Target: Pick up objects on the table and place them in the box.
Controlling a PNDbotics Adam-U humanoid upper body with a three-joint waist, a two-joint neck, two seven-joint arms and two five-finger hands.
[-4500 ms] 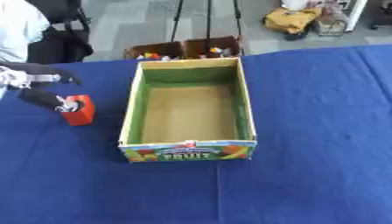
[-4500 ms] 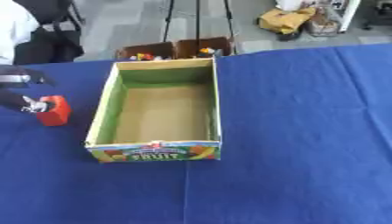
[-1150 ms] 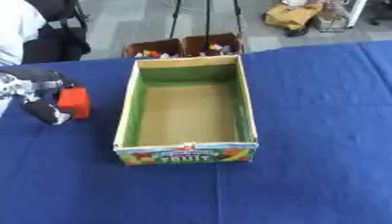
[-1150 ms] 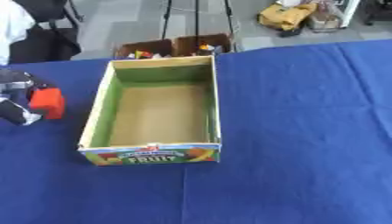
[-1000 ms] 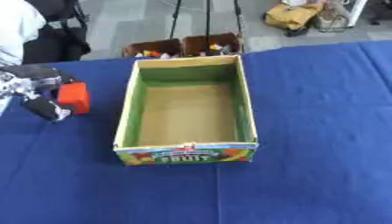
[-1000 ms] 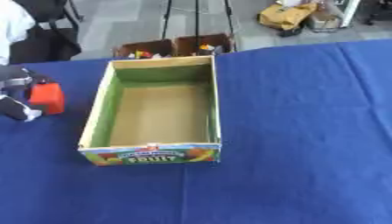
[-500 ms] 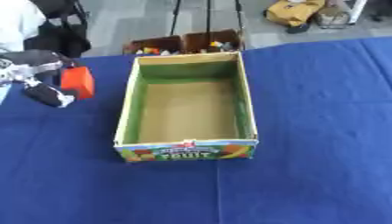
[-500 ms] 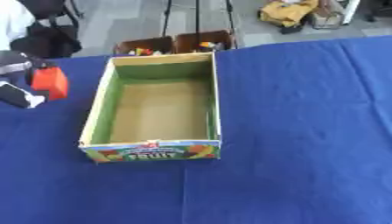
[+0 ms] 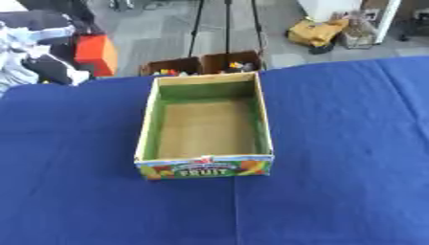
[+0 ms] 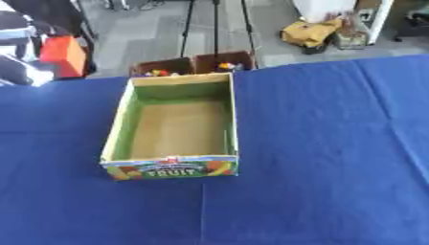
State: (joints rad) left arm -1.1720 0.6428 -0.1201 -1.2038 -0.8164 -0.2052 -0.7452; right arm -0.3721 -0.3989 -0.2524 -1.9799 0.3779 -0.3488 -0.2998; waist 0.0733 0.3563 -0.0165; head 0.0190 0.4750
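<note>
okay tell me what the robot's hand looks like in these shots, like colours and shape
Only the left hand shows, at the upper left, and it is blurred. It reads as a mix of black and silvery-white parts, bulky and rounded, with dark fingers. No markings or cables can be made out. The right hand appears in neither view.

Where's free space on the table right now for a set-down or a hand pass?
Bare blue cloth right of the fruit box, in front of it, and to its left. The box floor shows nothing inside. Crowded only at the far left: the left hand holds the red block there. Two small crates border the far edge.
</note>
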